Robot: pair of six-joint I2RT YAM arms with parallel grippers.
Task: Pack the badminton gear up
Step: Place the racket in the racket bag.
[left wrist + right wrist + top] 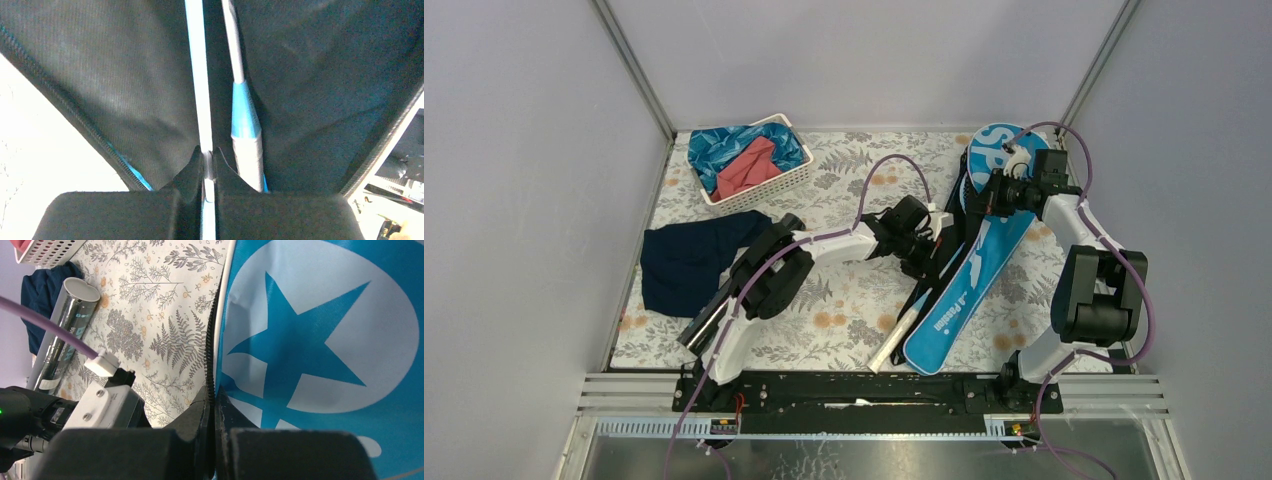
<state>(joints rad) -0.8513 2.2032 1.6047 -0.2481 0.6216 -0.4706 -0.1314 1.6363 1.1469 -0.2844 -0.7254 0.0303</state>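
The blue racket bag (972,285) lies at the right of the table, its "SP" lettered round end (997,143) at the far side. My left gripper (921,256) reaches into the bag's open side. In the left wrist view it (209,153) is shut on a thin pale racket shaft (197,75), over the bag's black lining (125,75). A second racket's blue cone and white grip (245,131) lie just to the right. A white handle (892,344) sticks out at the bag's near end. My right gripper (982,197) is shut on the bag's zipper edge (211,340). The black tube (65,335) lies under my left arm (709,320). No shuttlecocks show.
A white basket (759,185) with blue and red cloths stands at the far left. A navy cloth (686,262) lies at the left edge. Metal frame posts and grey walls close in the table. My left wrist's housing (102,405) sits close beside my right gripper.
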